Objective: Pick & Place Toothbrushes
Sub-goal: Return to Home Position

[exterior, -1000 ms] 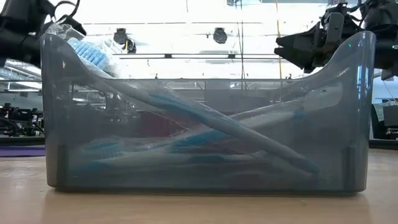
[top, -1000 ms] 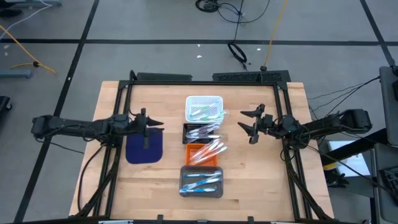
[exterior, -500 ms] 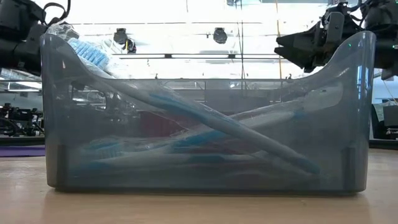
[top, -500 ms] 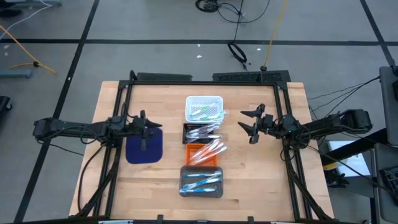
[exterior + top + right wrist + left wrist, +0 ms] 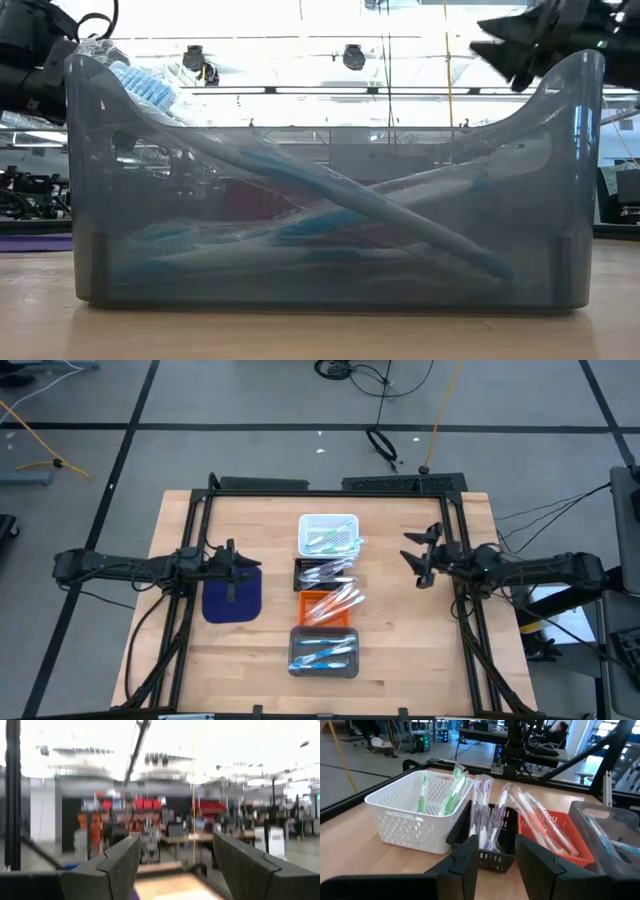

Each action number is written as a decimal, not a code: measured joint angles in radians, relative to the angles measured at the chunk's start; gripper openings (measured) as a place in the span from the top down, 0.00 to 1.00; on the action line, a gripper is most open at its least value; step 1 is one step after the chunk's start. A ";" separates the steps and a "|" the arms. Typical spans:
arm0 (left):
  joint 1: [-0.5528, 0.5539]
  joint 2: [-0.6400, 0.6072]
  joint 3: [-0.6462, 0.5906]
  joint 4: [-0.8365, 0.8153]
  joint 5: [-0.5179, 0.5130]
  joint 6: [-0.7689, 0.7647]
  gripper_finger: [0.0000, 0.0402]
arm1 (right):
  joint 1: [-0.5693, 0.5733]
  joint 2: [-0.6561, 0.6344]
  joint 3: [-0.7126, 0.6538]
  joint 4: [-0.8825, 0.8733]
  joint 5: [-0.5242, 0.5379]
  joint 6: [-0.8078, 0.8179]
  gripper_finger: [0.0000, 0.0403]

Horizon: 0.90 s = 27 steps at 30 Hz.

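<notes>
The wooden table carries four bins in one column down its middle, with one dark blue mat to their left.

Step in hand, by my judgement: sorting is done and both arms go to rest.

My left gripper hangs over the mat's edge, fingers parted, nothing between them. My right gripper is raised to the right of the column, well apart from it, fingers spread wide and empty.

The next move calls only for folding each arm away without brushing a bin.

The toothbrushes are all binned by colour:
- White bin: green toothbrushes, at least three.
- Black bin: violet ones, several.
- Orange bin: orange ones, several.
- Grey bin: blue ones, at least two, crossed.

Wrappers prevent firmer tallies.
</notes>
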 joint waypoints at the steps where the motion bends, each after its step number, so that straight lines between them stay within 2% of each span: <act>1: 0.000 0.000 0.000 0.000 0.000 -0.002 0.68 | 0.000 -0.033 0.000 -0.005 0.000 0.000 0.40; 7: 0.000 0.000 0.000 0.000 0.000 0.000 0.68 | 0.000 -0.197 0.000 -0.007 0.000 0.000 0.40; 19: 0.000 0.000 0.000 0.000 -0.001 0.000 0.68 | 0.000 -0.399 -0.001 -0.042 0.000 0.015 0.40; 23: 0.000 0.000 0.000 0.004 -0.001 -0.001 0.68 | 0.000 -0.467 -0.001 -0.266 -0.014 0.082 0.40; 27: 0.000 0.000 0.000 0.004 -0.001 -0.001 0.68 | 0.000 -0.506 -0.001 -0.521 -0.084 0.162 0.40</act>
